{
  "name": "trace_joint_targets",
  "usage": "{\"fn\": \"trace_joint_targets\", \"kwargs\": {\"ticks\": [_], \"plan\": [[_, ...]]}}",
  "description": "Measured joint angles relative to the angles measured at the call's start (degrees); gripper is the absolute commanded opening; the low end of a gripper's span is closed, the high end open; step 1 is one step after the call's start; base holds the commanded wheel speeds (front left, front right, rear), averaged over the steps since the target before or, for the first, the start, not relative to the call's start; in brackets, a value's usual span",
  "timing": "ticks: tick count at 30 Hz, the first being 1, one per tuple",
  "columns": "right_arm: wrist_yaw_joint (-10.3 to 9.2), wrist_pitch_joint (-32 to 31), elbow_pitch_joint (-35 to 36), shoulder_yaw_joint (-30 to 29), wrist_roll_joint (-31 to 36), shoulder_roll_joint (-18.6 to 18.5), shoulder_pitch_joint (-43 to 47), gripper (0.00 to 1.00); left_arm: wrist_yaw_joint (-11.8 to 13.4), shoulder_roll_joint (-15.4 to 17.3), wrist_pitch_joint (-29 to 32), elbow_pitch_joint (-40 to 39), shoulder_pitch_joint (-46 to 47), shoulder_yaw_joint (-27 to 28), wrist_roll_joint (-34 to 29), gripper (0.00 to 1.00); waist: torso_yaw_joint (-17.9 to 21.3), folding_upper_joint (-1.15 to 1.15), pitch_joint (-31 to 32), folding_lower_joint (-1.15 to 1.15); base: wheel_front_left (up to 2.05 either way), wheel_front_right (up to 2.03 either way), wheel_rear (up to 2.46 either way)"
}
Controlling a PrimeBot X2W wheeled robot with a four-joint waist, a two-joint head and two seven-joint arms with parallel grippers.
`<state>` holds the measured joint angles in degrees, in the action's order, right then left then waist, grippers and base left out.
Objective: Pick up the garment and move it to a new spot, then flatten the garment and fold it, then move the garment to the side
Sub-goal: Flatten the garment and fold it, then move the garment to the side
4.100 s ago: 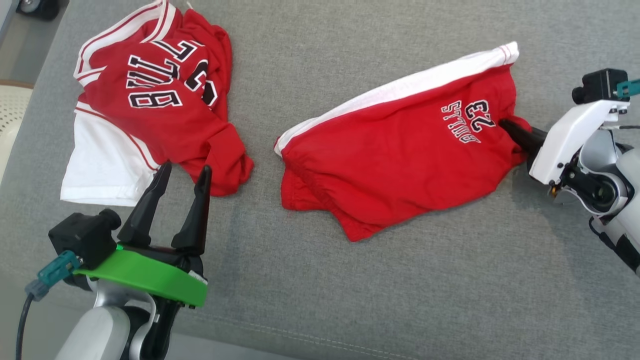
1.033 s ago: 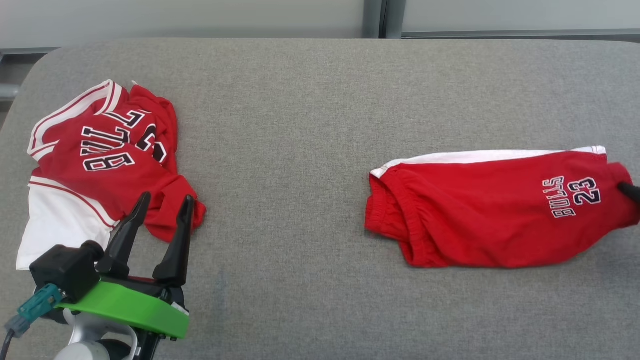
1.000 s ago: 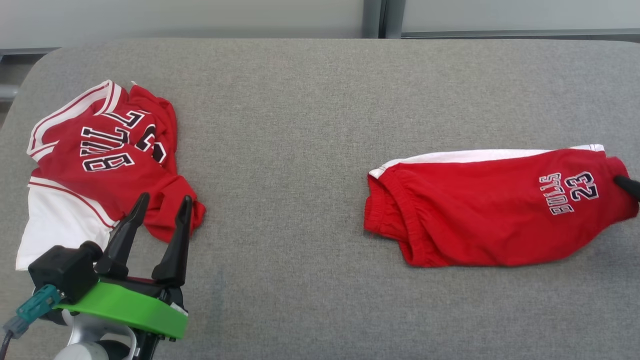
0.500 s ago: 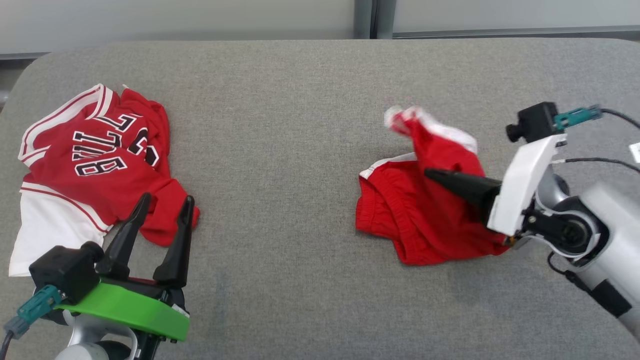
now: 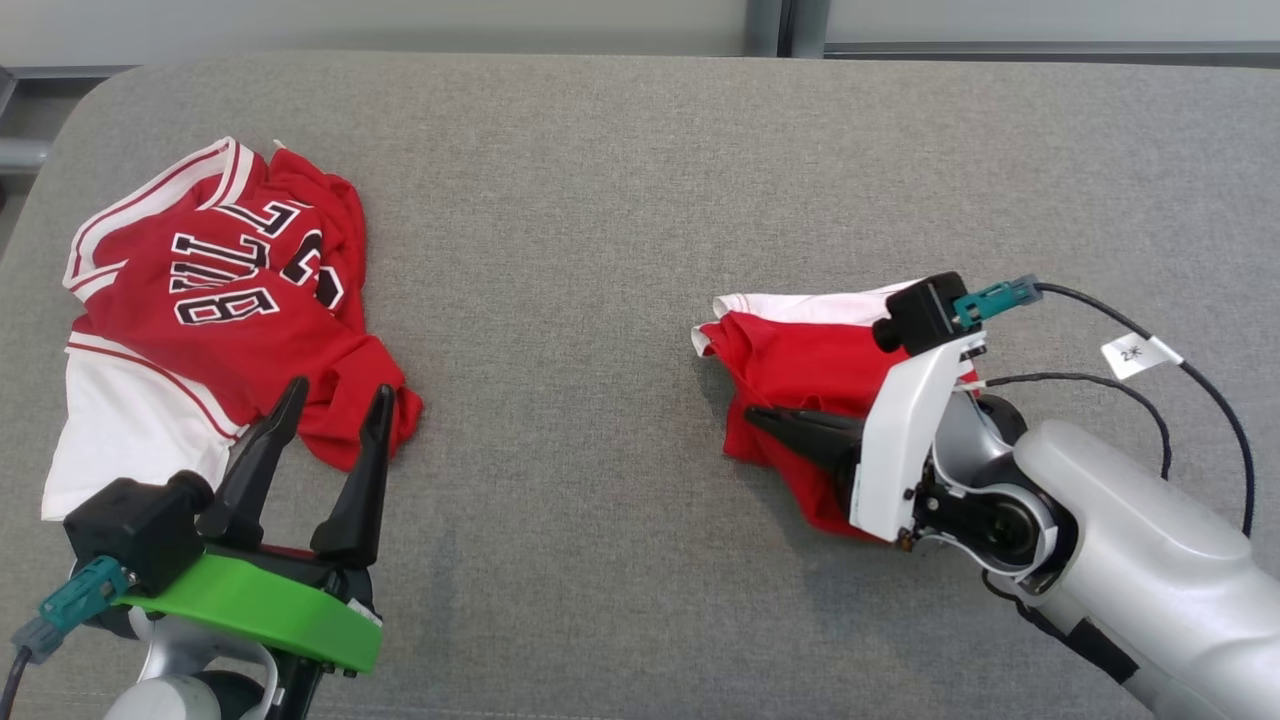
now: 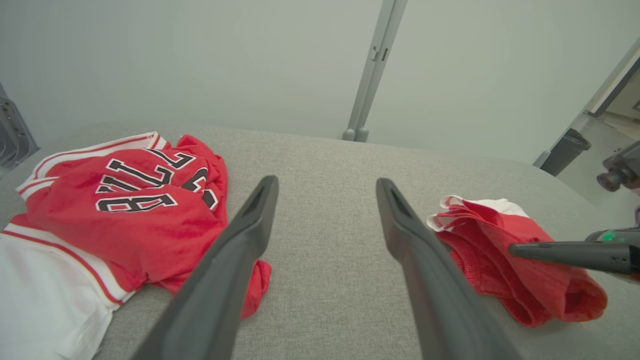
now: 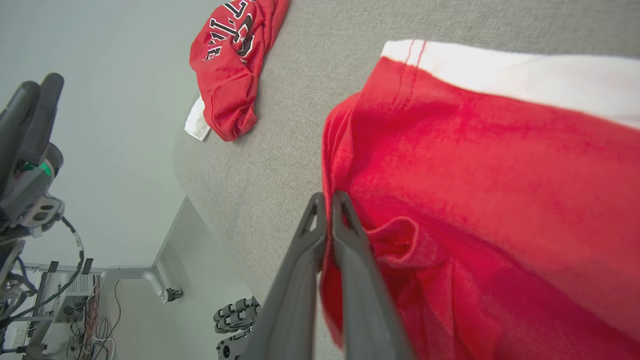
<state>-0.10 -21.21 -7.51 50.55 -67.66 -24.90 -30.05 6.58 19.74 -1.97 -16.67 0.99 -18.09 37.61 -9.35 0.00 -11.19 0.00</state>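
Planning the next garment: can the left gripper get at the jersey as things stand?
Probably yes: the left gripper is open and sits right by the jersey, with nothing lying between them.

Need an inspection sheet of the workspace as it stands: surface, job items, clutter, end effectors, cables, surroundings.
Surface: grey fabric pad, bare between the garments.
Job's things: red shorts, bunched, white band on the far side.
Clutter: red jersey, crumpled at the left.
End effectors: left end effector open, near the jersey; right end effector shut on the red shorts.
Cables: tagged cable looping off the right wrist, clear of the shorts.
Surroundings: pale wall, grey post.
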Motion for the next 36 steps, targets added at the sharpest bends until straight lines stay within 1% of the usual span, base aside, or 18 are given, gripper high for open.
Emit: {"fn": "trace_joint_targets", "kwargs": {"ticks": [2,3,4,6,9,11,14,17,21,22,24,25,26,28,29,30,33,36], "plan": [[-0.11,0.09,-0.16,0.62,0.63,1.25,-0.01,0.0,0.0,0.0,0.0,0.21,0.0,0.09,0.0,1.0,-0.15,0.0,-0.15,0.0,0.0,0.0,0.0],[-0.54,0.41,-0.19,0.88,1.07,1.78,-0.01,0.3,0.0,0.0,0.0,0.33,0.01,0.11,0.0,1.0,-0.19,0.0,-0.18,0.0,0.0,0.0,0.0],[-0.54,1.02,-0.35,1.46,1.75,2.79,-0.08,1.0,0.0,-0.02,-0.01,0.83,0.01,0.43,0.01,1.0,-0.17,0.0,-0.15,0.0,0.0,0.0,0.0],[-0.56,1.14,-0.34,2.29,1.94,4.07,-0.09,1.0,0.0,-0.02,-0.01,1.19,0.01,0.92,0.01,1.0,0.03,0.0,0.01,0.0,0.0,0.0,0.0],[-0.63,3.02,-0.03,2.12,2.52,5.78,-0.15,1.0,0.0,-0.02,-0.02,1.35,0.01,1.05,0.01,1.0,0.41,0.0,0.25,0.0,0.0,0.0,0.0],[-1.05,4.1,0.37,1.53,2.81,5.98,-0.15,1.0,0.0,-0.02,-0.02,1.37,0.01,1.1,0.02,1.0,0.69,0.0,0.43,0.0,0.0,0.0,0.0],[-1.1,5.97,1.97,-0.41,2.78,5.3,-0.11,1.0,0.0,-0.02,-0.02,1.35,0.01,1.12,0.02,1.0,1.0,0.0,0.66,0.0,0.0,0.0,0.0],[-1.99,7.62,3.6,-2.37,2.81,3.15,-0.05,1.0,0.0,-0.02,-0.09,1.33,-0.01,1.48,0.03,1.0,1.25,0.0,0.75,0.0,0.0,0.0,0.0],[-3.56,8.14,3.21,-3.86,4.36,-2.31,0.68,1.0,0.01,0.34,-0.18,1.18,-0.13,3.3,0.03,1.0,2.08,0.0,0.75,0.0,0.0,0.0,0.0],[-3.67,8.18,2.77,-4.23,4.88,-3.93,1.24,1.0,0.01,0.48,-0.19,1.12,-0.13,3.32,0.03,1.0,2.31,0.0,0.72,0.0,0.0,0.0,0.0],[-4.63,8.93,1.2,-5.73,4.87,-6.73,3.18,1.0,0.01,0.51,-0.38,1.07,-0.13,3.18,0.01,1.0,2.64,0.0,0.67,0.0,0.0,0.0,0.0],[-4.63,9.18,0.42,-6.22,4.74,-8.02,4.36,1.0,0.01,0.51,-0.65,0.97,-0.13,3.18,0.01,1.0,2.72,0.0,0.65,0.0,0.0,0.0,0.0],[-4.63,9.18,0.42,-6.22,4.74,-8.02,4.36,1.0,0.01,0.51,-0.65,0.97,-0.13,3.18,0.01,1.0,2.72,0.0,0.65,0.0,0.0,0.0,0.0],[-4.68,9.6,-0.91,-7.17,4.01,-9.24,6.61,1.0,0.01,0.52,-0.66,0.8,-0.13,3.18,-0.12,1.0,2.77,0.0,0.6,0.0,0.0,0.0,0.0],[-5.1,9.64,-1.37,-7.3,3.48,-9.49,7.56,1.0,0.01,0.55,-0.66,0.7,-0.13,3.18,-0.18,1.0,2.77,0.0,0.57,0.0,0.0,0.0,0.0],[-5.12,9.67,-1.78,-7.31,3.45,-9.62,8.43,1.0,0.01,0.57,-0.66,0.59,-0.13,3.16,-0.18,1.0,2.75,0.0,0.53,0.0,0.0,0.0,0.0],[-5.11,10.1,-2.55,-7.89,0.6,-9.38,10.76,1.0,0.01,0.7,-0.66,0.2,-0.14,3.11,-0.38,1.0,2.62,0.0,0.36,0.0,0.0,0.0,0.0],[-5.11,10.16,-3.5,-8.34,-0.65,-9.32,12.21,1.0,0.01,0.73,-0.6,-0.14,-0.13,2.77,-0.53,1.0,2.18,0.0,0.03,0.0,0.0,0.0,0.0]]}}
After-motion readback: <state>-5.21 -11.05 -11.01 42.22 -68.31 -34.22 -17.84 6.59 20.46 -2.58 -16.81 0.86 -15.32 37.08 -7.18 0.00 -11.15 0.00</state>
